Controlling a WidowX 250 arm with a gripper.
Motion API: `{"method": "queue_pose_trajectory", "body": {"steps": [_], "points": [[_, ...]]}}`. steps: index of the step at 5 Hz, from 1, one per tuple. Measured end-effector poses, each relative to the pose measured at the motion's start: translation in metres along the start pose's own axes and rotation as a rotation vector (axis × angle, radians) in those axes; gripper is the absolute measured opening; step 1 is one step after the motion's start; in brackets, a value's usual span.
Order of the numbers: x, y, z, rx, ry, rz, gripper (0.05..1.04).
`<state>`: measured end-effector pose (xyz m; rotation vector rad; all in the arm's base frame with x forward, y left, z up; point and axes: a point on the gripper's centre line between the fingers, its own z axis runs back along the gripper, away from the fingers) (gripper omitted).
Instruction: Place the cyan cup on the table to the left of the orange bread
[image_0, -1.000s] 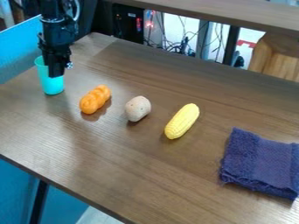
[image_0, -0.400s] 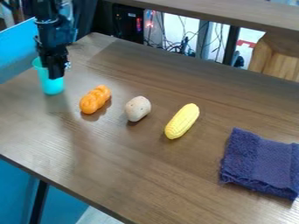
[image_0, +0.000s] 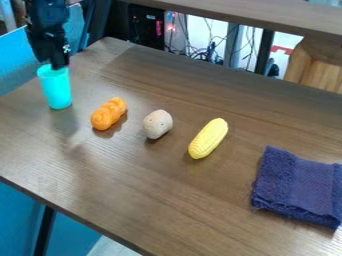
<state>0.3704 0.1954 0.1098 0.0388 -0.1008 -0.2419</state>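
Claw (image_0: 59, 66) at upper left, by the rim of the turquoise cup (image_0: 57, 91); open or closed, cannot be determined. Cup stands upright on the worktop (image_0: 153, 187). Risk: sideways contact at the rim could topple it against the adjacent orange item (image_0: 108, 114).

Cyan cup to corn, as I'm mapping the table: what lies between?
Between cup and corn, the camera view shows an orange lumpy toy and a pale rounded toy.
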Motion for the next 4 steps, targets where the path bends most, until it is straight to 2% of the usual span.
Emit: {"method": "queue_pose_trajectory", "body": {"steps": [1,2,3,4], "points": [[-0.015,-0.004,0.009,0.014,-0.010,0.003,1.009],[-0.044,-0.006,0.031,0.048,0.027,0.044,1.005],[-0.071,-0.023,0.043,0.022,0.082,0.102,1.004],[-0.086,-0.027,0.044,0.022,0.161,0.178,1.004]]}}
